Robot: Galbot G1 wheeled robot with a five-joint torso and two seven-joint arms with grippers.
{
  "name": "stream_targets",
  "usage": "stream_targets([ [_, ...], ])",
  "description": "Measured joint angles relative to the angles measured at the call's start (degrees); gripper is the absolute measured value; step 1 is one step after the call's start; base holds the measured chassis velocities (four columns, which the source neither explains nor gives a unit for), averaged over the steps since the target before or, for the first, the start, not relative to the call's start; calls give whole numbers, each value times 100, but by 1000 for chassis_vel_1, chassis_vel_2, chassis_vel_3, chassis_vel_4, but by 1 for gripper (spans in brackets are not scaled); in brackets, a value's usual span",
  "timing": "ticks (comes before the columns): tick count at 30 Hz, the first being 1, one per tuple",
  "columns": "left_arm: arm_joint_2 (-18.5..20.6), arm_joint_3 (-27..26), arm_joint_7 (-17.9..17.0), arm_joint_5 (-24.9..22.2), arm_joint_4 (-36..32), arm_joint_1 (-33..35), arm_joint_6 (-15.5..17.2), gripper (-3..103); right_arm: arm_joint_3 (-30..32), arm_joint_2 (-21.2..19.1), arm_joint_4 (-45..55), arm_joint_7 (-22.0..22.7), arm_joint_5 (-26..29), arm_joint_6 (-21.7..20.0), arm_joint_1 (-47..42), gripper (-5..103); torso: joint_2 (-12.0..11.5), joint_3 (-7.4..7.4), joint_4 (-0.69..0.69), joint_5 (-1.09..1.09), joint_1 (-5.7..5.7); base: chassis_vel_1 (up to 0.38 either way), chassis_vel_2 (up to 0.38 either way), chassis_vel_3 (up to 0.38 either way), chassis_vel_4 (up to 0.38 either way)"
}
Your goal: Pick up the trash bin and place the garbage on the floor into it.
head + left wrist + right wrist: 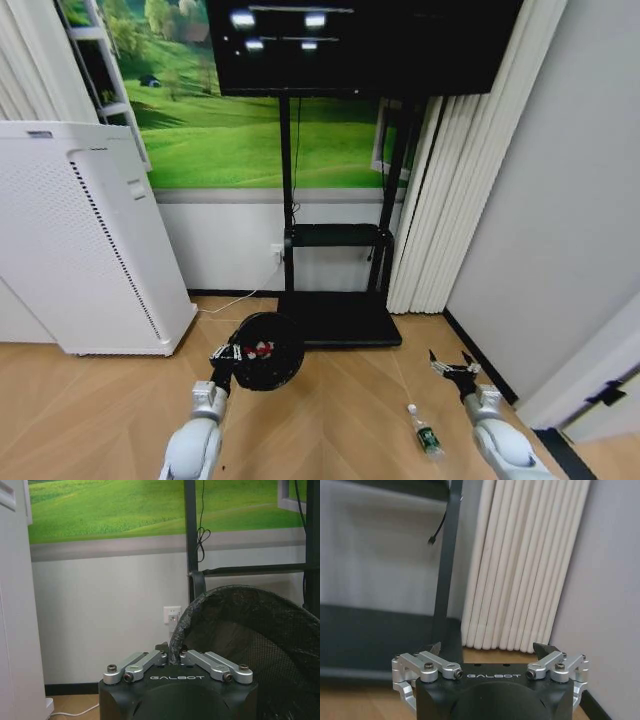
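Your left gripper (228,356) is clamped on the rim of the trash bin (266,351), tilting its mouth toward you to take scraps. Your right gripper (452,364), jaws apart, hangs near the wall, with open floor round the bottle (424,432) just beside it.

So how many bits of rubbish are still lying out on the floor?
1: a small clear bottle on the wood floor beside the open right gripper. Red scraps already sit inside the trash bin held by the left gripper; others may be hidden.
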Motion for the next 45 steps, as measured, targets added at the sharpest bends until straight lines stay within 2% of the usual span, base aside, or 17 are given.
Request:
stream_targets([
  [3, 12, 49, -6, 3, 55, -6, 0, 4, -367, -263, -95, 97, 25, -356, -68, 100, 0, 0, 0, 0, 0, 71, 107, -60, -53],
  [6, 26, 64, -7, 3, 89, -27, 0, 4, -451, -314, -126, 107, 36, -440, -108, 100, 0, 0, -1, -1, 0, 68, 86, -60, -54],
  [8, 76, 143, -8, -2, 220, -155, 6, 4, -666, -388, -208, 168, 145, -703, -255, 100, 0, 0, -7, 1, 0, 0, 0, 0, 0],
  [17, 112, 206, 4, -13, 277, -189, 14, 4, -938, -445, -273, 255, 409, -929, -298, 100, 0, 0, -7, 0, 0, 0, 0, 0, 0],
  [19, 124, 229, 5, -15, 312, -197, 15, 4, -1276, -505, -403, 302, 654, -1088, -281, 100, 0, 0, -5, 1, 0, 0, 0, 0, 0],
  [24, 144, 275, 11, -38, 437, -261, 4, 4, -1879, -508, -805, 363, 685, -1182, -155, 100, 0, 0, -2, 0, 0, 0, 0, 0, 0],
  [28, 184, 333, 21, -80, 516, -342, 0, 4, -1967, -405, -1173, 391, 623, -1193, -35, 100, 0, 0, -6, 0, 0, 0, 0, 0, 0],
  [36, 185, 377, 40, -97, 568, -353, -16, 4, -2422, -310, -1905, 377, 537, -1159, 487, 100, 0, 0, -4, 1, 0, 0, 0, 0, 0],
  [45, 155, 398, 50, -79, 604, -316, -51, 4, -2735, -118, -2200, 375, 392, -1162, 769, 100, 0, 0, -4, 1, 0, 0, 0, 0, 0],
])
